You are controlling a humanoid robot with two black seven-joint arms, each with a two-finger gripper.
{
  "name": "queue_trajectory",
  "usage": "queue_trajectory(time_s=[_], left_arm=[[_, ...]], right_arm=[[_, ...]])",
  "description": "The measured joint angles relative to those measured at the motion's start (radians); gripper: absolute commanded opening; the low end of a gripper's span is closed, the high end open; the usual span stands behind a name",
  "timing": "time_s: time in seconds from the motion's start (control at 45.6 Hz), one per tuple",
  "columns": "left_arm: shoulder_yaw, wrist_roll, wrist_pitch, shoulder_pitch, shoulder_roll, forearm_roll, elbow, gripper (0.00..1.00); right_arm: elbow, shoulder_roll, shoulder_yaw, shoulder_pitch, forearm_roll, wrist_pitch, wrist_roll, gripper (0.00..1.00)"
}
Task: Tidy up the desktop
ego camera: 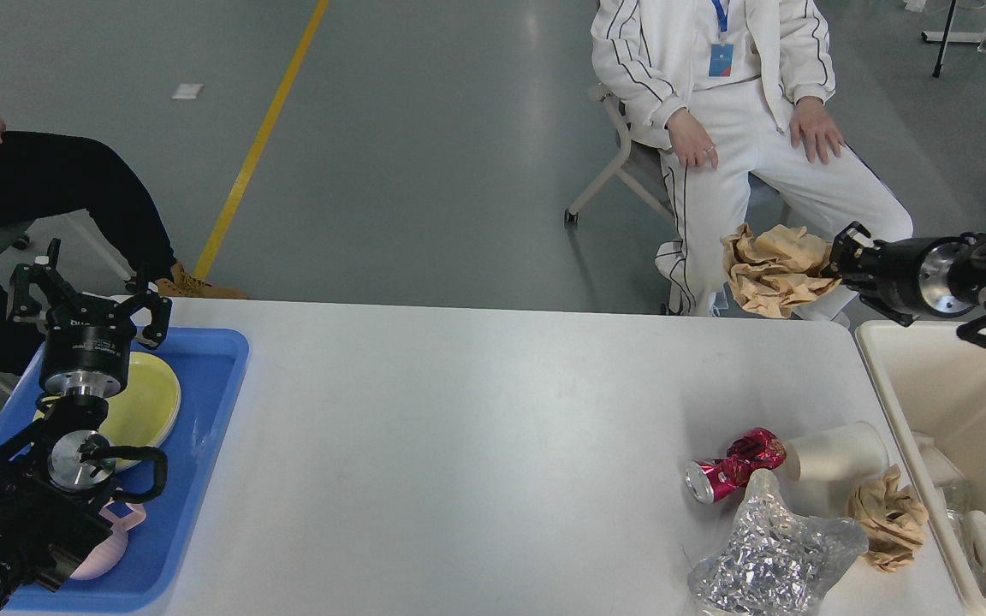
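The white desktop [459, 445] spans the view. My right gripper [834, 257] is raised above the table's far right corner, shut on a big crumpled brown paper ball [771, 269] that hangs in the air left of it. On the desktop's right front lie a crushed red can [728, 466], a tipped white paper cup [835, 453], a smaller brown paper wad [887, 518] and a crinkled silver foil bag [771, 556]. My left gripper [86, 295] stands open and holds nothing, above the blue tray [202, 411].
Yellow plates [146, 398] and a pink item [108, 547] sit in the blue tray. A cream bin [929, 376] with some trash inside stands off the right edge. A person in white [741, 128] sits behind the table; another in black [48, 188] is at the left.
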Motion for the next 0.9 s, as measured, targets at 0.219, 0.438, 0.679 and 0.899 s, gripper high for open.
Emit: queue_trajectory(time_s=[0.219, 0.438, 0.679, 0.899], left_arm=[[0.000, 0.000, 0.000, 0.000, 0.000, 0.000, 0.000, 0.96], [0.000, 0.000, 0.000, 0.000, 0.000, 0.000, 0.000, 0.96], [0.000, 0.000, 0.000, 0.000, 0.000, 0.000, 0.000, 0.96], [0.000, 0.000, 0.000, 0.000, 0.000, 0.001, 0.000, 0.96]], right_arm=[[-0.003, -0.126, -0.001, 0.202, -0.006, 0.224, -0.001, 0.00], [-0.113, -0.161, -0.026, 0.115, -0.002, 0.149, -0.001, 0.00], [-0.258, -0.189, -0.012, -0.267, 0.066, -0.120, 0.003, 0.00], [-0.280, -0.185, 0.057, -0.518, 0.149, -0.288, 0.013, 0.75]])
